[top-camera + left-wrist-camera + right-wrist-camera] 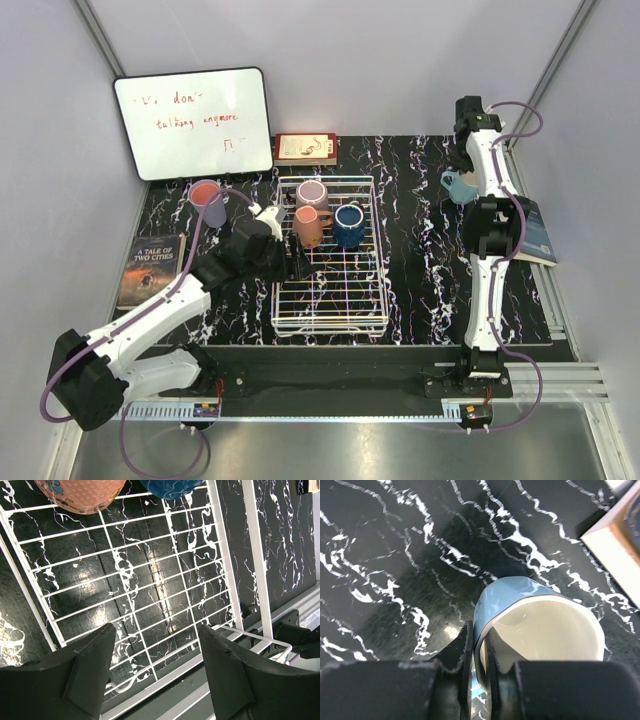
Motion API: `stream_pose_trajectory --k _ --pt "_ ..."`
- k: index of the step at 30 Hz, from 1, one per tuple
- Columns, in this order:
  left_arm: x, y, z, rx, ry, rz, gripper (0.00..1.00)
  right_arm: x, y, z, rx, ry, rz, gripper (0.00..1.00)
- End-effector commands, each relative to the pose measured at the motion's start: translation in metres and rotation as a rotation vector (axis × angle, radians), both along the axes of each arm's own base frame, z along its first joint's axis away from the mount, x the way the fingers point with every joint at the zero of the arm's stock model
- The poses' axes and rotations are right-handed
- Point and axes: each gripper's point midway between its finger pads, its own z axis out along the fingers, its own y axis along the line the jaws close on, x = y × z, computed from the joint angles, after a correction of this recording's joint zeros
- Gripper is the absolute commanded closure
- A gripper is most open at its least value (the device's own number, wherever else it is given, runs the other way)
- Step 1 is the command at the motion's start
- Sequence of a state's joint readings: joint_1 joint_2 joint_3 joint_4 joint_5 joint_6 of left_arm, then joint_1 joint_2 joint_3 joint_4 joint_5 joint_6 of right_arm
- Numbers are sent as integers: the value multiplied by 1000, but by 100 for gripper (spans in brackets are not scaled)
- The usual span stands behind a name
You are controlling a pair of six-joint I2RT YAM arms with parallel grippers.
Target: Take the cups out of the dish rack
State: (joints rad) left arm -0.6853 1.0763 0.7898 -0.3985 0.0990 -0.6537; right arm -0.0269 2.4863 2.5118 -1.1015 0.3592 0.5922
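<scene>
Dish rack (330,292): mauve cup (312,191), orange cup (309,226) and dark blue cup (348,225) at its far end.
Left gripper (157,647): spread over the rack's left side, likely for the orange cup.
Right gripper (479,655): pinching the light blue cup (540,625) by its rim, well right of the rack, probably for set-down.

A mauve ceramic cup (311,192), a salmon cup (309,226) and a dark blue cup (348,225) are standing at the far end of the white wire dish rack (330,327). My right gripper (479,669) is pinching the rim of the light blue mug (520,595).
</scene>
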Motion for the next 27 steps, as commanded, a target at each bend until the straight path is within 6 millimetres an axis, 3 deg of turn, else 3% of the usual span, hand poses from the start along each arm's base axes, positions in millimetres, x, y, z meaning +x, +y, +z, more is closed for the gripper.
stream_pose_trajectory --k 1,8,18,22,24,25,27 --pt "6 -3 9 -28 -30 12 30 8 -25 34 -82 -82 -47 100" --pt "6 -3 10 -28 -37 11 31 5 -33 9 -80 -30 -60 100" --pt "5 -3 8 -30 -31 11 30 2 -29 0 -66 -3 -45 100" --pt "4 -4 8 -34 -32 2 30 5 -27 12 -51 -37 -41 67" --pt "3 -4 7 -33 -29 -2 30 7 -24 23 -37 -67 -43 59" --pt "3 -3 7 -32 -30 1 30 8 -24 29 -34 -80 -43 49" --pt "3 -3 7 -33 -33 2 30 11 -21 43 -19 -118 -41 43"
